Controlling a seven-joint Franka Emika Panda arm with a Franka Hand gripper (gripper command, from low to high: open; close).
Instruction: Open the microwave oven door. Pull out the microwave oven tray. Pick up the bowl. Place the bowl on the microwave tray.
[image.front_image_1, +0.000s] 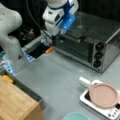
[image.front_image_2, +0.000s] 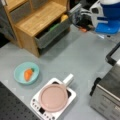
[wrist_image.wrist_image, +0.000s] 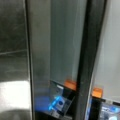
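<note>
The end effector is down at the top left corner of the microwave oven door in a front view, right by the handle bar along the door's upper edge. Can't tell whether its fingers are open or closed on anything; in that view they're hidden behind the white & blue wrist body. The door looks shut, w/ the handle standing off from the silver oven. In the wrist view the glass panel fills only a strip in the middle of the frame, w/ the dark door handle running top to bottom beside it and the oven's metal top at the view's left.

Microwave oven tray isn't visible in any view.

The bowl sits near the worktop edge at a front view's left, well apart from the oven, w/ an orange carrot lying inside it. Only its rim shows at the other front view's bottom edge.

Just beside the bowl is a white appliance w/ a pink round disc on top, handle pointing toward the oven. A wooden cabinet w/ an open grey drawer stands at the worktop's far corner.
</note>
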